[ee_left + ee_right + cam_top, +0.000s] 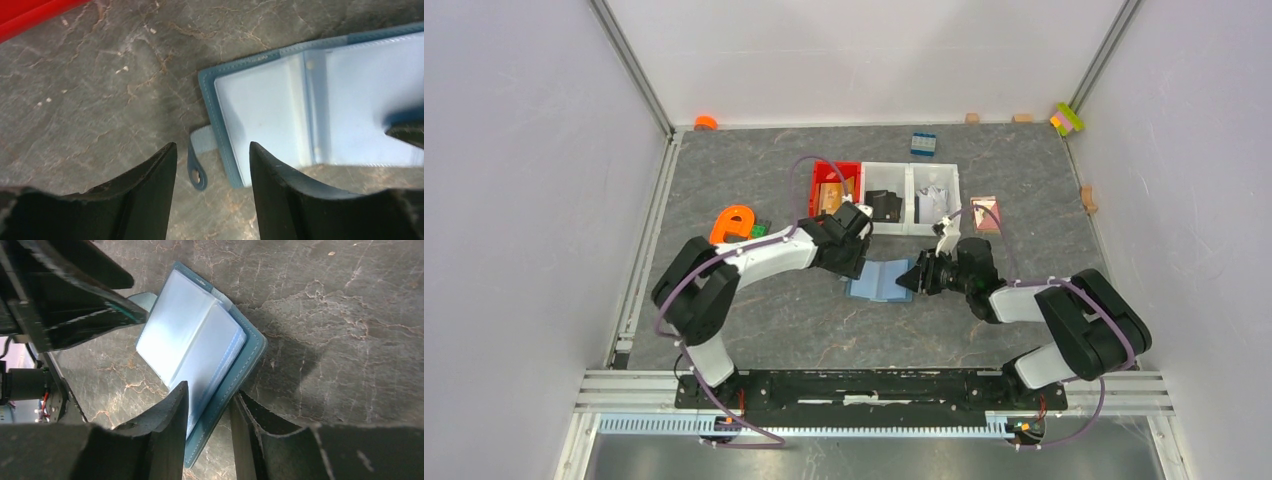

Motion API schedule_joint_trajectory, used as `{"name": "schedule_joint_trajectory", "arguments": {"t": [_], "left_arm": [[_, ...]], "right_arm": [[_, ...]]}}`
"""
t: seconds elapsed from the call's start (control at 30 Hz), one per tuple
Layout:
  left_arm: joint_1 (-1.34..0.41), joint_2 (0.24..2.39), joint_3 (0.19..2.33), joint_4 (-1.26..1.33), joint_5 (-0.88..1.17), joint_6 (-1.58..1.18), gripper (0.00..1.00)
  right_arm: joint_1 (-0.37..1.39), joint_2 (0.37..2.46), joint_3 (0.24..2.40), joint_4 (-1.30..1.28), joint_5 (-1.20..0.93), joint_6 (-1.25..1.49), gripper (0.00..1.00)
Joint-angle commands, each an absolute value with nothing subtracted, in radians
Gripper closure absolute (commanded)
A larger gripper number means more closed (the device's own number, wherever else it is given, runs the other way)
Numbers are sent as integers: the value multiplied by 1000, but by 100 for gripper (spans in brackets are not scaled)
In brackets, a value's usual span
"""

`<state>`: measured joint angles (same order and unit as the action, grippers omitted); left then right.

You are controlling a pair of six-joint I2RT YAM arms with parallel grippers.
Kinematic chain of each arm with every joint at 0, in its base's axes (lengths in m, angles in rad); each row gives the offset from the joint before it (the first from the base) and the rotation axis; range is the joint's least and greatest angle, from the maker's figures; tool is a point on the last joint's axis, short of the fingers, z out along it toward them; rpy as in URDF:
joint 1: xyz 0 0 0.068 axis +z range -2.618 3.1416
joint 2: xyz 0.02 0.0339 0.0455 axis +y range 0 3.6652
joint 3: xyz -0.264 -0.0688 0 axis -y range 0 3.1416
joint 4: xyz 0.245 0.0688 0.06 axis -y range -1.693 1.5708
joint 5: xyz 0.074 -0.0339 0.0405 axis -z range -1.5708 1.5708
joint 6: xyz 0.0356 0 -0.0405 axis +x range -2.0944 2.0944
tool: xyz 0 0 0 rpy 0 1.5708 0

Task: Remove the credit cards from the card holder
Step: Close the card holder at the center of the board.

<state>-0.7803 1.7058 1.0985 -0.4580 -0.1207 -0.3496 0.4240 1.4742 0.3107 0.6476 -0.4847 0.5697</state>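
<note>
Between the two hands, the steel-blue folding card holder (pixel 879 280) lies open on the grey stone counter (pixel 824 330). The left hand (pixel 212 147) is wide and empty. The right hand (pixel 210 392) sits narrow around its edge, but I cannot tell if it grips. The smooth cover could slip out.

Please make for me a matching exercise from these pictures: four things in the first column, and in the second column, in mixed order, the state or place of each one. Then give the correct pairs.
Column one
1. card holder
2. left gripper
3. right gripper
4. red bin

Column two
a. jaws apart, nothing between them
b. lying open on the table, pale blue inside
c. next to the white bins
d. jaws on either side of the holder's edge

Pairs: 1-b, 2-a, 3-d, 4-c
</note>
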Motion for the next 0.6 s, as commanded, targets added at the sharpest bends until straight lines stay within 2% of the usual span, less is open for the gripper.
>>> {"name": "schedule_joint_trajectory", "arguments": {"t": [0.0, 0.17, 0.4, 0.57], "left_arm": [[-775, 1813, 1174, -485, -131, -345, 40], [-769, 1853, 1166, -436, -15, -360, 47], [-764, 1868, 1150, -368, 153, -375, 63], [-764, 1817, 1109, -310, 182, -382, 66]], "right_arm": [[466, 1450, 378, 564, -423, 496, 60], [504, 1478, 447, 426, -324, 418, 61], [555, 1505, 536, 261, -154, 330, 70], [589, 1542, 601, 154, -36, 275, 73]]}}
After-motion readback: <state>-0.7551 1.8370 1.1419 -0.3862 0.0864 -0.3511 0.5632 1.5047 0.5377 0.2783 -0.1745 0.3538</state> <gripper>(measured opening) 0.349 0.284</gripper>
